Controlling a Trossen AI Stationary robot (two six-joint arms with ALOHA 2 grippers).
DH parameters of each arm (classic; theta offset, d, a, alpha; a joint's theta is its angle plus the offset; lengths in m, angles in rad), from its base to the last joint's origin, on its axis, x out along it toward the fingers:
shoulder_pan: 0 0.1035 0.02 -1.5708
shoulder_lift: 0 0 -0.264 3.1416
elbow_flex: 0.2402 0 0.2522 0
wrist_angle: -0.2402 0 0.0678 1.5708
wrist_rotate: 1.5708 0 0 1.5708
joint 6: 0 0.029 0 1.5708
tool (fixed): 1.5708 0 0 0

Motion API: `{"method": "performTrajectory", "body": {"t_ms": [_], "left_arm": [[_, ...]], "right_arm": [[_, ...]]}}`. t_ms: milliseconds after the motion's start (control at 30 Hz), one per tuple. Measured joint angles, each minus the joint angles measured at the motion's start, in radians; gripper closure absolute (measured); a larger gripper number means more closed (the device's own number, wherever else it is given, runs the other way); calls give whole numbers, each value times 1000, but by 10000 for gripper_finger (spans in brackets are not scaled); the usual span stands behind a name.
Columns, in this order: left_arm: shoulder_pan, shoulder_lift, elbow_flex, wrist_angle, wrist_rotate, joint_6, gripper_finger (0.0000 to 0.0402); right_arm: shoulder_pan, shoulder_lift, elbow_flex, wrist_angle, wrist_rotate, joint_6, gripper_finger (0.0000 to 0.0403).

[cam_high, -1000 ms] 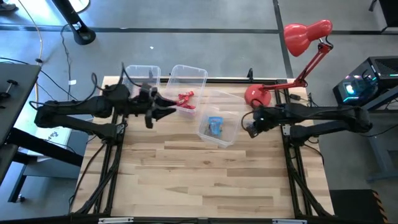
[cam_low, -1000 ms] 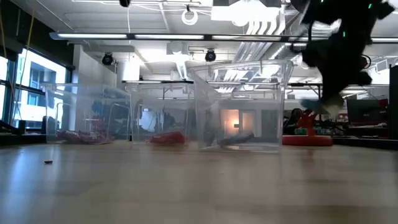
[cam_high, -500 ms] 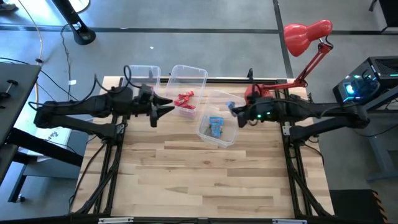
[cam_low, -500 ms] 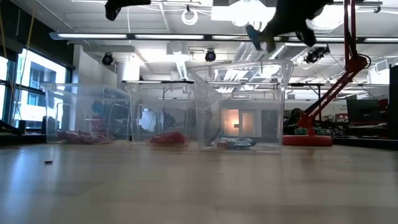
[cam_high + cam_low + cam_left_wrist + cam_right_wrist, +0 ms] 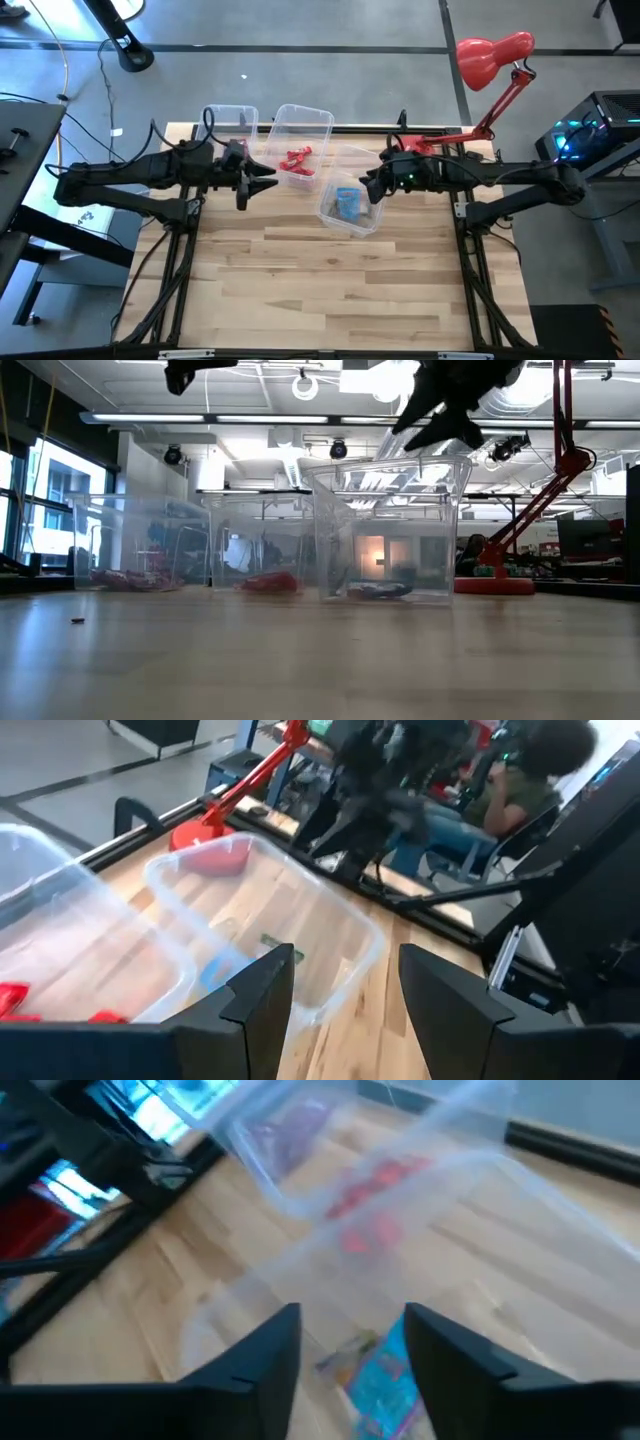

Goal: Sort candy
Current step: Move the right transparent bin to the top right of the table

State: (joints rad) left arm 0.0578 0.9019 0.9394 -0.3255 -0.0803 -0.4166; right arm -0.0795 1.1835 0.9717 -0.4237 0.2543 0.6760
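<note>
We found the right gripper [image 5: 368, 186] poised above the edge of the nearest clear bin [image 5: 362, 218], its fingers [image 5: 455, 1348] spread apart with nothing between them. The left gripper [image 5: 265, 180] hung beside the middle bin [image 5: 318, 120], its fingers [image 5: 262, 997] likewise parted and empty.

The candy was small, shiny and wrapped. We saw blue-green packets [image 5: 347, 203] lying on the floor of the nearest bin, directly under the right gripper in the right wrist view [image 5: 385, 1377]. Red pieces [image 5: 299, 160] lay in the middle bin. In the low view, more reddish pieces [image 5: 125, 577] sat in the far left bin [image 5: 230, 117], though we could not tell their exact colour.

All three bins stood on a light wooden table [image 5: 330, 280]. A red desk lamp [image 5: 487, 58] was mounted at the table's far right corner. Beyond the table, the left wrist view showed a seated person [image 5: 520, 790]. The low view showed an office ceiling with lights [image 5: 305, 385].
</note>
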Motion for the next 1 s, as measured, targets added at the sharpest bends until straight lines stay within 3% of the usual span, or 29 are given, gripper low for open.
{"method": "performTrajectory", "body": {"t_ms": [133,267,400,567,767,1000], "left_arm": [[0,-39,0,-90,-7,8,228],[0,-52,0,-154,-45,10,228],[0,-49,-33,-147,-25,18,228],[-1,-50,-111,-70,-17,2,228],[0,-47,-194,133,-16,-17,228],[1,-48,-207,159,-16,-19,228]], "right_arm": [[2,-1,74,-10,-91,-38,198],[39,-1,116,34,-215,-49,192],[148,15,110,31,-226,-18,245],[292,110,87,7,-157,27,384],[344,244,87,10,-135,31,399],[325,315,87,-19,-28,37,402]]}}
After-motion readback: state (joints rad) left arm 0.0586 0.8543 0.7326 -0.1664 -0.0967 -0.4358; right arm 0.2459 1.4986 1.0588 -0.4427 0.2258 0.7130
